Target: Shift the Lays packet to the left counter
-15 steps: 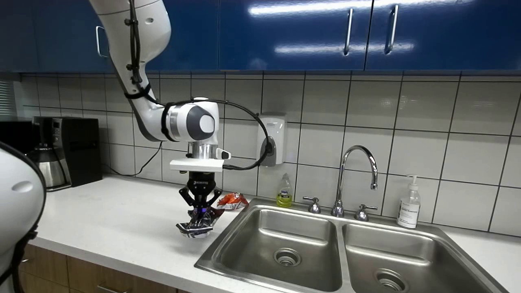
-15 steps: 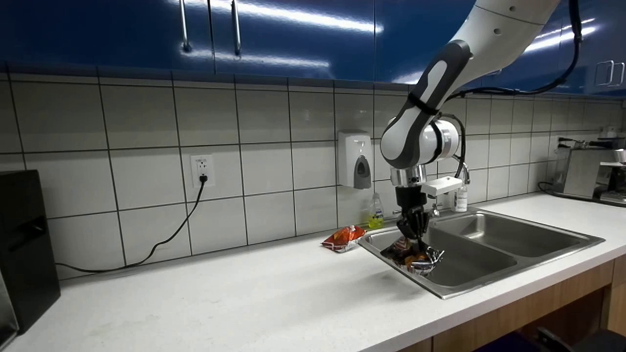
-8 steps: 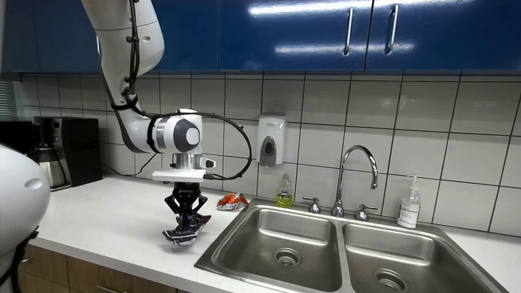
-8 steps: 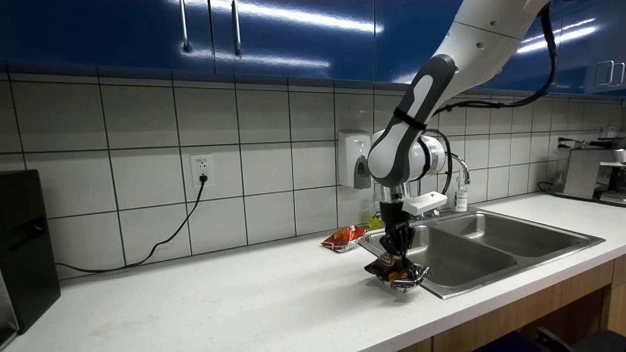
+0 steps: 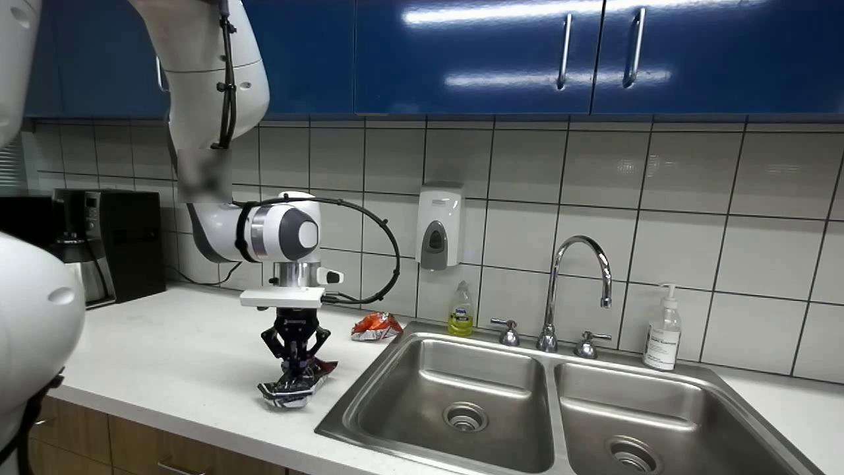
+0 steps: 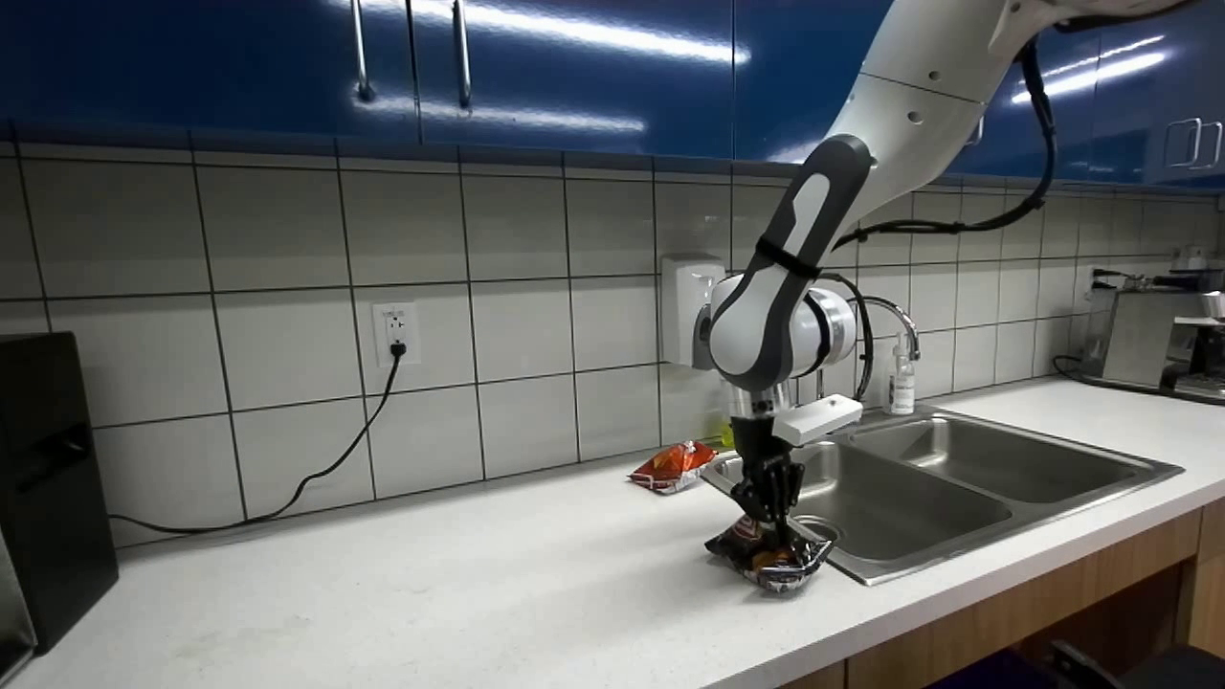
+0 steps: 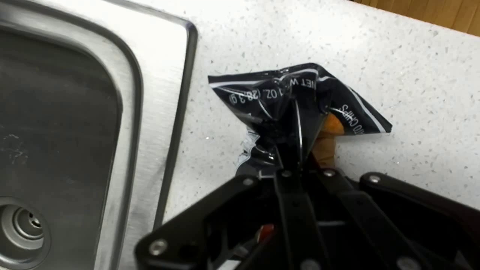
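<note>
Beside the sink (image 5: 555, 412), arm (image 6: 895, 144) bent, claw (image 5: 297, 375) pointing down, pinching black packet (image 7: 307, 90)

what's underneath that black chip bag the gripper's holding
White speckled counter shows on both sides of the black chip bag, which the gripper pinches. What's directly beneath is covered by the bag, and I can't tell whether bag and counter touch.

Chip packet (image 7: 294, 99) in end effector (image 5: 295, 371), beside sink (image 5: 511, 415), second packet (image 6: 673, 467) behind on counter (image 6: 431, 584)
</note>
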`<state>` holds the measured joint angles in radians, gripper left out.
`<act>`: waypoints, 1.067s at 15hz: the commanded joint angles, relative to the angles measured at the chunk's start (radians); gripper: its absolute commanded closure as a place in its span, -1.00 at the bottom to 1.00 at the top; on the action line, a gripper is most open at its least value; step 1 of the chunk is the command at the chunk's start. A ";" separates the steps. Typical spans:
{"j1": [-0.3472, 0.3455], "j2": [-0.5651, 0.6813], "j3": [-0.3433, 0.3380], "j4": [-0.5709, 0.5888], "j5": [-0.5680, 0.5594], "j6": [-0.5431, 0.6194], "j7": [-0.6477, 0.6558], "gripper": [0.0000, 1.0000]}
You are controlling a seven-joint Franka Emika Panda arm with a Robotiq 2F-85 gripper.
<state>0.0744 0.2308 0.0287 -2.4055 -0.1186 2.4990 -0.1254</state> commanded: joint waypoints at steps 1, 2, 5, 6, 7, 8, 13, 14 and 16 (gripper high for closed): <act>0.003 0.004 0.002 0.019 -0.021 -0.007 0.046 0.16; 0.003 -0.004 0.003 0.017 -0.018 -0.008 0.049 0.02; 0.001 -0.038 0.005 0.001 -0.010 -0.014 0.055 -0.46; 0.000 -0.048 0.004 -0.004 -0.007 -0.019 0.059 -0.59; -0.002 -0.062 0.004 -0.014 -0.004 -0.018 0.061 -0.77; -0.005 -0.077 0.003 -0.026 -0.002 -0.014 0.062 -0.90; -0.025 -0.162 -0.011 -0.097 0.020 -0.003 0.077 -1.00; -0.031 -0.191 -0.017 -0.120 0.029 0.001 0.080 -1.00; -0.043 -0.257 -0.030 -0.166 0.042 0.003 0.084 -1.00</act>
<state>0.0589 0.1019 0.0042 -2.4790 -0.0986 2.4983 -0.0621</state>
